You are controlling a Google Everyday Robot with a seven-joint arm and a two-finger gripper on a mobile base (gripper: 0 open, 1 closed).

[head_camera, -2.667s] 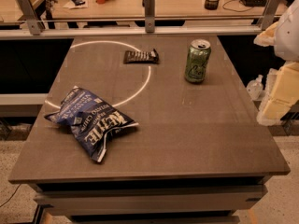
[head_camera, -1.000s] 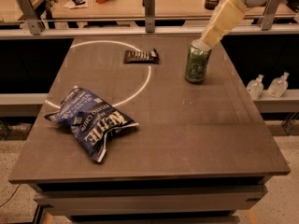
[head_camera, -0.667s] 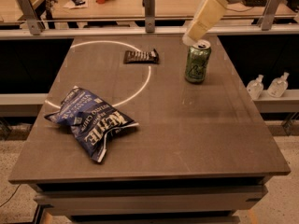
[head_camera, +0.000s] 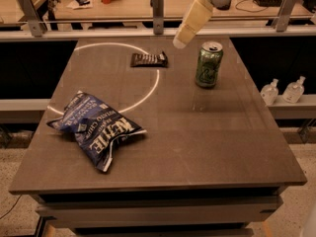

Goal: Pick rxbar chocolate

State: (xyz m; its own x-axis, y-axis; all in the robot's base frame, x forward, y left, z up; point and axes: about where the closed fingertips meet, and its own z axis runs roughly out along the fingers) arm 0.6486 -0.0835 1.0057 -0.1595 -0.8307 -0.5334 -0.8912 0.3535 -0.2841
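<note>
The rxbar chocolate [head_camera: 148, 59] is a small flat dark bar with white lettering, lying at the far middle of the table [head_camera: 217, 147], on a bright ring of light. My gripper [head_camera: 180, 40] hangs in the air over the far edge of the table. It slants down and to the left, with its tip just right of and above the bar and left of the green can [head_camera: 208, 64]. It touches neither of them and holds nothing that I can see.
A large blue Kettle chip bag [head_camera: 98, 129] lies crumpled at the near left. The green soda can stands upright at the far right. Two sanitizer bottles [head_camera: 281, 91] stand on a ledge to the right. A railing with metal posts [head_camera: 157, 5] runs behind the table.
My arm has swung in from the right edge of the view and moved left across the far side of the table, from above the can to beside the bar. The objects have not moved.
</note>
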